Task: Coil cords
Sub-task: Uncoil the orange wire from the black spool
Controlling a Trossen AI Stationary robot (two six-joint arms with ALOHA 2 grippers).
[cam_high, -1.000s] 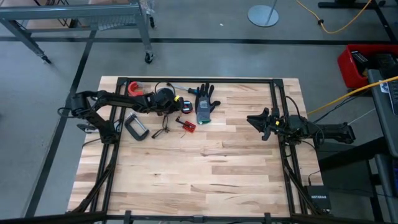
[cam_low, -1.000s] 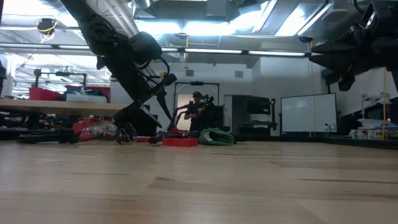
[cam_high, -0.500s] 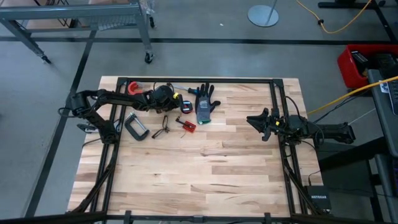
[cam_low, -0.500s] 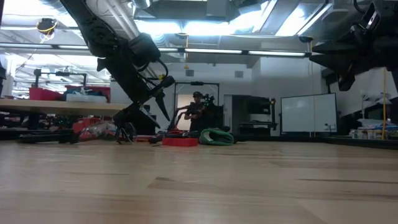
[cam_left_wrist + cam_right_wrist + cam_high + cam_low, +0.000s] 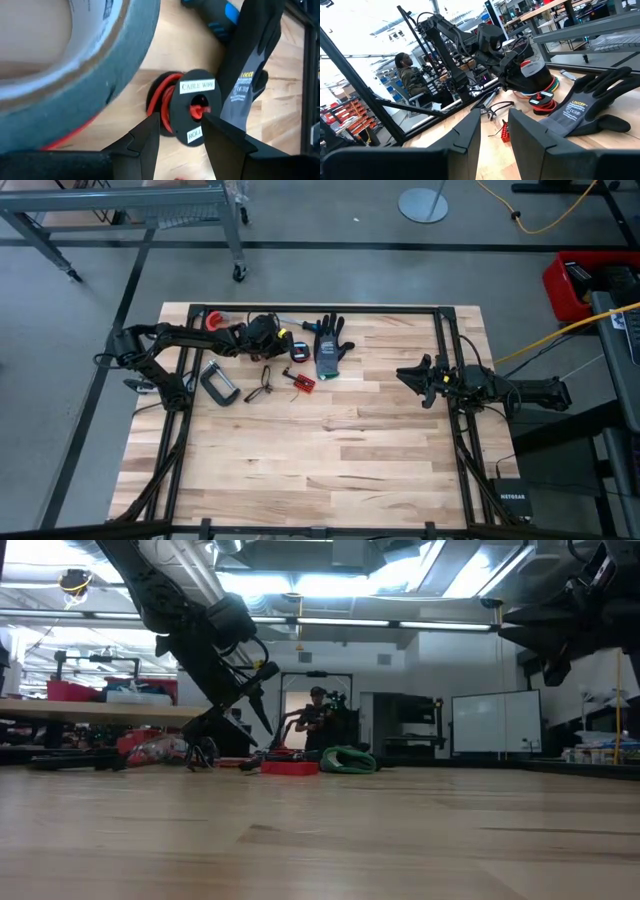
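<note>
High view: left hand [image 5: 281, 332] at 11 o'clock on the table [image 5: 330, 450], over the clutter near the far edge, just beside the spool [image 5: 299, 350]. Glasses [image 5: 263, 387] lie at its 6 o'clock, loose on the wood, red connector [image 5: 303, 382] at their 3 o'clock. Glove [image 5: 329, 345] flat at 12 o'clock. Clamp [image 5: 216, 384] at 9 o'clock of the glasses. Right hand [image 5: 410, 374] waits at 3 o'clock, apart from everything.

Low view: left arm [image 5: 205, 635] slants down toward the far clutter.

Left wrist view: fingers [image 5: 142, 142] apart, empty, framing the spool [image 5: 187, 113]; tape roll [image 5: 75, 60] beside it.

Right wrist view: fingers [image 5: 465, 137] parted, nothing between them; glove [image 5: 587, 107] ahead.
</note>
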